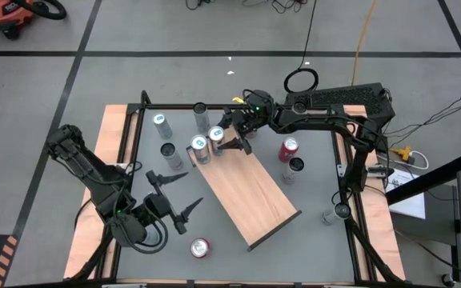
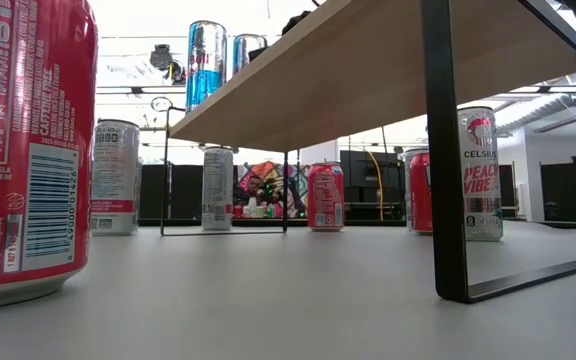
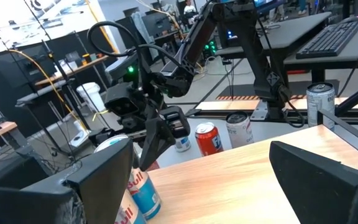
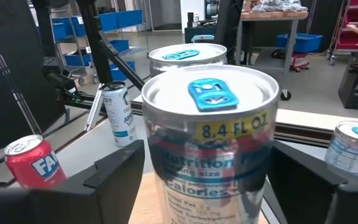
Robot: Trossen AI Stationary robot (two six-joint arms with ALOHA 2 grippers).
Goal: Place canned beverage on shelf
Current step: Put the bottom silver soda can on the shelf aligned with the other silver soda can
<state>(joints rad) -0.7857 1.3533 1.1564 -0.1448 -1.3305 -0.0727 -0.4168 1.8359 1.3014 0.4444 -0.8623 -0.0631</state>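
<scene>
Nearest the low camera: red cola can (image 2: 23,150), upright on the table (image 2: 298,300), well short of the shelf (image 1: 250,196). Shelf confirmed as a pale wooden board on thin black legs, set diagonally mid-table. At its far-left end: blue-tabbed can (image 4: 210,155), upright on the board. Right gripper (image 1: 232,134) at that can, spread to either side of it with daylight showing in the high view; judged released or nearly so, not clamped. Just beside it on the board: second shelved can (image 1: 199,146), also upright. Left gripper (image 1: 174,194) high over the table left of the shelf, spread wide, holding nothing. Progress, as judged: early; two cans shelved, most of the board bare, the bulk of the stock on the table. Count: one shelf; two arms; two cans on the shelf. Off the shelf, at least eight cans seen from above: silver can (image 1: 160,122) and tall grey can (image 1: 200,108) at the far-left corner, dark-topped can (image 1: 169,150) left of the board, red can (image 1: 289,146) and another dark-topped can (image 1: 295,166) right of it, plus the near red cola can, a can by the right-hand rail and one under the left gripper. Left to do, on that reading: at least eight placements, with space on the board for them.
</scene>
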